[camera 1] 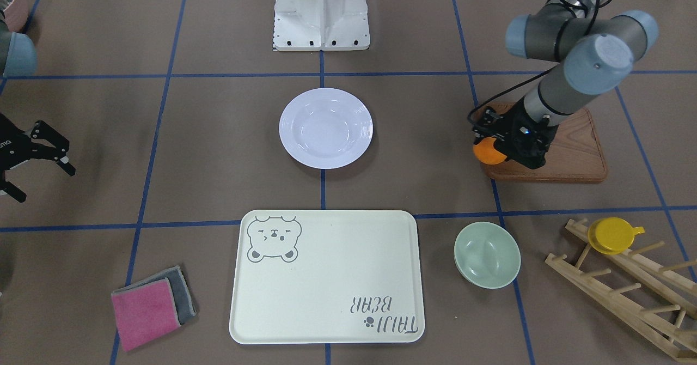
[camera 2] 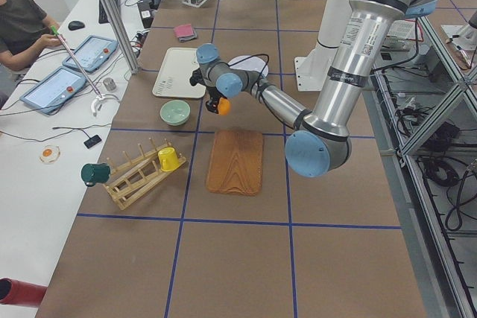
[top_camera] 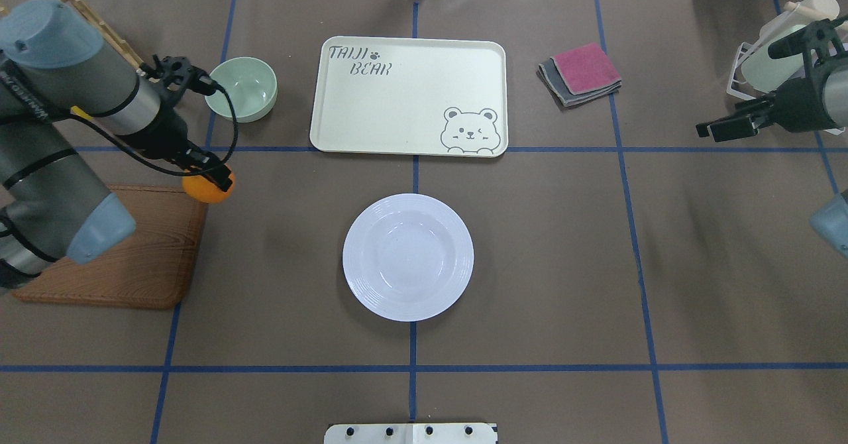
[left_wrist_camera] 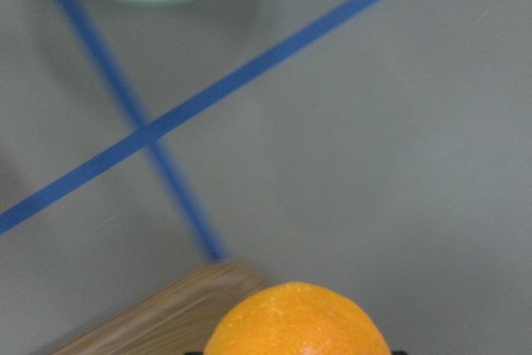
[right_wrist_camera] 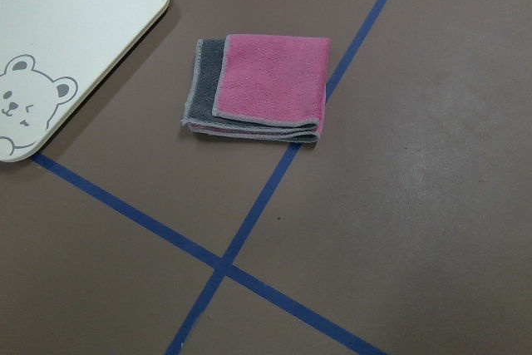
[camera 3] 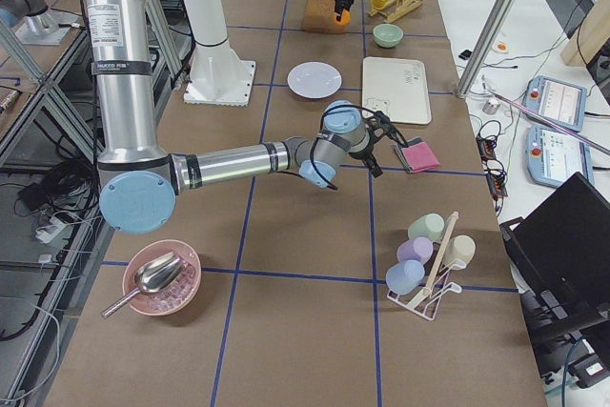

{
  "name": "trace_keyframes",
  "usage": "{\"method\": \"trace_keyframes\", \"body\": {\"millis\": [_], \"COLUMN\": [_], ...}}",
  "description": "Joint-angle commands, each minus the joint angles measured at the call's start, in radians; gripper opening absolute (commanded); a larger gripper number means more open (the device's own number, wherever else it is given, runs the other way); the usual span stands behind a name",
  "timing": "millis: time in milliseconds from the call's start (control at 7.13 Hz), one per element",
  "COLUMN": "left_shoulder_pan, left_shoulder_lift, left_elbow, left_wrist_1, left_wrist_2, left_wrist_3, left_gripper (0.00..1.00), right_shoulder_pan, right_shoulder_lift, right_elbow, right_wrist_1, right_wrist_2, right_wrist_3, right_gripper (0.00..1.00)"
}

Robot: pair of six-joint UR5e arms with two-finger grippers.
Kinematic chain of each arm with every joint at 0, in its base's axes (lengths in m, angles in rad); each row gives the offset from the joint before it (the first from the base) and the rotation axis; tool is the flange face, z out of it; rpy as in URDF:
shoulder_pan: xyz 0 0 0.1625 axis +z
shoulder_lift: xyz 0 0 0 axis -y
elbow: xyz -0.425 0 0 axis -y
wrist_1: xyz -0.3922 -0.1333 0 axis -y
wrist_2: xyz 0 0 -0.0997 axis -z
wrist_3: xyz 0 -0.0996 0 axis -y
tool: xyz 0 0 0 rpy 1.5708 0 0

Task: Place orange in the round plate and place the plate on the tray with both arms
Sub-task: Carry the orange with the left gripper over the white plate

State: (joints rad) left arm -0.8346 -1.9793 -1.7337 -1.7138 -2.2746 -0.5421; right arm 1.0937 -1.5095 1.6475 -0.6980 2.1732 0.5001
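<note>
My left gripper (camera 1: 493, 146) is shut on the orange (camera 1: 486, 154), holding it above the corner of the brown wooden board. In the left wrist view the orange (left_wrist_camera: 297, 322) fills the bottom edge, over the table and the board's corner. The white round plate (camera 1: 325, 128) sits empty at the table's middle, well apart from the orange (top_camera: 205, 191). The cream tray (camera 1: 326, 278) with the bear drawing lies beyond the plate (top_camera: 408, 256), with nothing on it. My right gripper (camera 1: 42, 181) hangs open at the far side, near the folded cloth, holding nothing.
The wooden board (camera 1: 572, 152) lies under my left arm. A pale-green bowl (camera 1: 487, 254) stands beside the tray. A wooden rack holds a yellow cup (camera 1: 612, 234). A pink and grey folded cloth (camera 1: 150, 308) lies on the tray's other side. The robot base (camera 1: 321, 11) stands behind the plate.
</note>
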Motion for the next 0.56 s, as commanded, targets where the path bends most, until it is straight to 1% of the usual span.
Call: {"method": "trace_keyframes", "body": {"millis": [0,140,280,421], "left_shoulder_pan": [0.154,0.204,0.239,0.268], "left_shoulder_lift": [-0.196,-0.314,-0.423,-0.455], "left_elbow": [0.05,0.106,0.184,0.228], "left_wrist_1": [0.017,0.108,0.155,0.155], "left_wrist_2": [0.108,0.162,0.205,0.23], "left_wrist_3": [-0.331,-0.369,-0.372,-0.374], "left_gripper": [0.0,0.0,0.0,0.0], "right_shoulder_pan": [-0.005,-0.009,-0.014,-0.023], "right_shoulder_lift": [0.0,0.0,0.0,0.0], "right_elbow": [-0.003,-0.003,-0.008,-0.008], "right_wrist_1": [0.0,0.0,0.002,0.002], "right_wrist_2": [-0.001,-0.001,-0.001,-0.013], "right_wrist_3": [0.0,0.002,0.002,0.002], "right_gripper": [1.0,1.0,1.0,1.0]}}
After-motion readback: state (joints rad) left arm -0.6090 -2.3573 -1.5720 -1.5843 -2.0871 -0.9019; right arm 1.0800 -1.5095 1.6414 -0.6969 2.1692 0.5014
